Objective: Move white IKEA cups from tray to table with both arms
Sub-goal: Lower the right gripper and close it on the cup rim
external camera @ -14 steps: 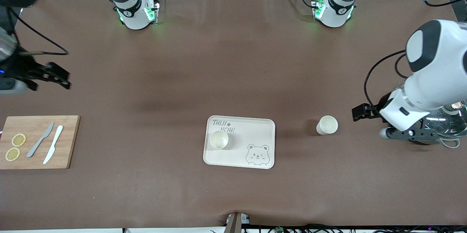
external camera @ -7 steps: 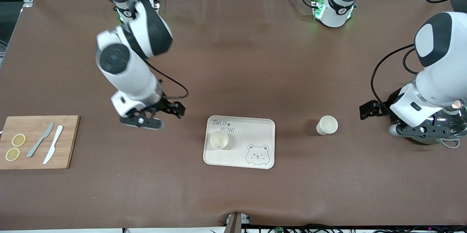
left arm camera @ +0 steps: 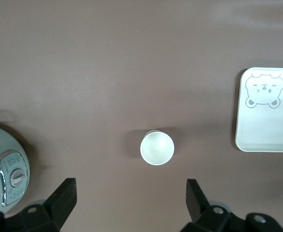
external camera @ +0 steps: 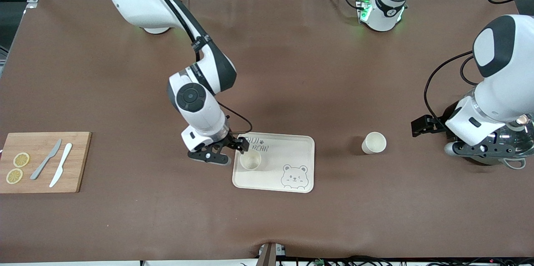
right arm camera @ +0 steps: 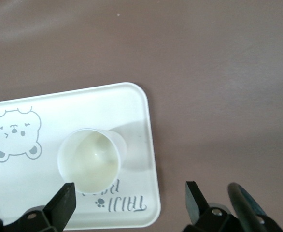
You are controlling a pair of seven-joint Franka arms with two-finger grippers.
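Front view, read from the right arm's end of the table toward the left arm's end, with the bear-printed tray (external camera: 273, 162) as landmark. Wooden cutting board (external camera: 41, 161), well apart from the tray toward the right arm's end of the table, carrying two lemon slices (external camera: 17, 167), a grey knife (external camera: 46, 159) and a white knife (external camera: 61, 170). Right gripper (external camera: 228, 152), reaching down from the right arm (external camera: 194, 95), poised low over the tray's edge at the right arm's end; its fingers (right arm camera: 60, 205) stand wide apart and hold nothing, with the first cup just beside them in the right wrist view. First white IKEA cup (external camera: 250, 160), upright on the tray, near the corner that bears the printed lettering; the bear drawing (external camera: 294, 176) occupies the tray corner nearer the front camera and toward the left arm's end. Second white IKEA cup (external camera: 374, 142), upright on the brown table (external camera: 292, 70), off the tray and toward the left arm's end of the table. Left gripper (external camera: 434, 136), farther from the tray than that cup toward the left arm's end, with fingers (left arm camera: 64, 199) fully spread and empty; the left wrist view shows the second cup (left arm camera: 157, 147) between and ahead of the fingertips, not touched. A glass-lidded appliance (external camera: 507, 141) sits under the left arm (external camera: 492, 103), farthest from the tray.
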